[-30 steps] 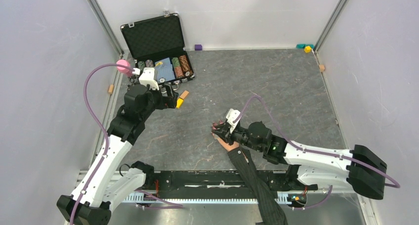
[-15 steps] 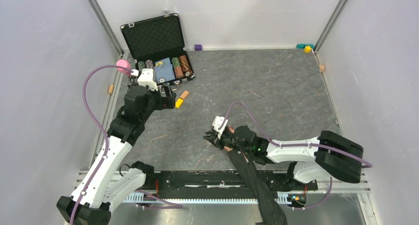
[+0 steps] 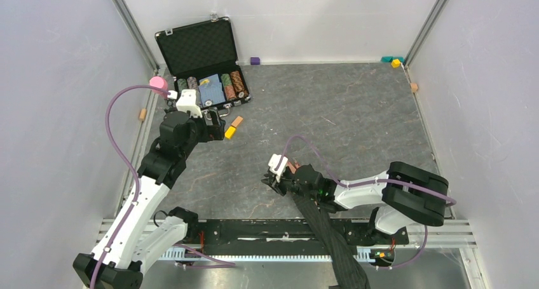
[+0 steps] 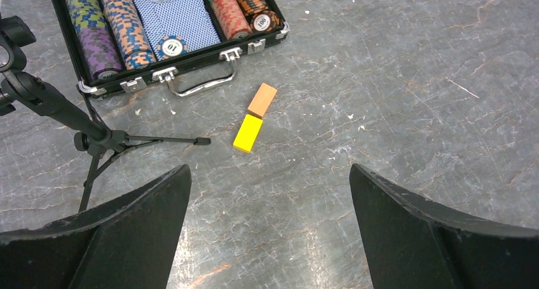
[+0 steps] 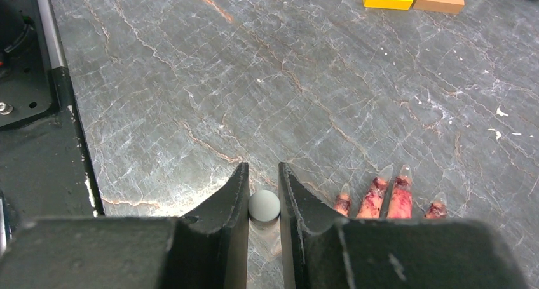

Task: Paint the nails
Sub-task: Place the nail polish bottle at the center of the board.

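Observation:
A pale hand in a dark pinstriped sleeve (image 3: 325,233) lies on the grey floor under my right gripper (image 3: 277,174). In the right wrist view several fingertips (image 5: 380,197) show just right of my jaws, smeared reddish with pale pointed nails (image 5: 404,173). My right gripper (image 5: 263,194) is shut on a small white round cap (image 5: 264,205), held upright just left of the fingers. What is below the cap is hidden. My left gripper (image 3: 216,126) hangs open and empty over the floor near the case, its fingers (image 4: 133,213) wide apart.
An open black poker chip case (image 3: 202,63) sits at the back left. A yellow block (image 4: 248,133) and an orange block (image 4: 262,100) lie before it, beside a small black tripod (image 4: 95,140). Small coloured blocks (image 3: 255,60) lie along the back wall.
My right arm has swung in and to the left, carrying the gripper and white cap a little left and nearer along the hand. The left arm has hardly moved.

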Available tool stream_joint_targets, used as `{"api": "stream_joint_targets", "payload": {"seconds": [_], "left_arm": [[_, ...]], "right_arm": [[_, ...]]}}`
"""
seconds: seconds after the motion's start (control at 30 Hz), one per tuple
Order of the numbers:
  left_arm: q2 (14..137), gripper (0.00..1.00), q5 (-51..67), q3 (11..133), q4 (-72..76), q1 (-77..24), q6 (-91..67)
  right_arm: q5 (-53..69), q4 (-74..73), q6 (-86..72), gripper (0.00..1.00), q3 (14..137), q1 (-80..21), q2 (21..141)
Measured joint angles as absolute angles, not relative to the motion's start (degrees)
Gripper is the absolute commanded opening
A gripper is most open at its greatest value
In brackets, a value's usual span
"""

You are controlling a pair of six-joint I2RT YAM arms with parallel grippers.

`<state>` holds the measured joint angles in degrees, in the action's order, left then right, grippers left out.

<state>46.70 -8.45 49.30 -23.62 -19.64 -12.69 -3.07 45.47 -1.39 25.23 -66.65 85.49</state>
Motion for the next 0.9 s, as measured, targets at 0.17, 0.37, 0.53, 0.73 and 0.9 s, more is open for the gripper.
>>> {"api": "stream_joint_targets", "payload": {"seconds": [0.17,0.37,0.53,0.73,0.9], "left_arm": [[46.7,1.0,-8.4,49.3,-23.6,-19.6,-12.7],[46.7,1.0,-8.4,49.3,-23.6,-19.6,-12.7],[46.7,1.0,-8.4,49.3,-23.6,-19.6,-12.7],[46.7,1.0,-8.4,49.3,-23.6,-19.2,-12.7],[46.5,1.0,-8.2,49.3,-23.6,-19.2,-12.7]], "right_arm": [[-3.0,45.8,-1.4,0.22,25.3,-66.7,87.2],[-3.1,45.8,-1.4,0.32,25.3,-66.7,88.1],[-3.2,45.8,-1.4,0.45,25.3,-66.7,88.1],[-3.4,45.7,-1.2,0.57,25.3,-66.7,88.1],[-4.5,43.0,-1.2,0.63,26.0,-66.6,86.3]]}}
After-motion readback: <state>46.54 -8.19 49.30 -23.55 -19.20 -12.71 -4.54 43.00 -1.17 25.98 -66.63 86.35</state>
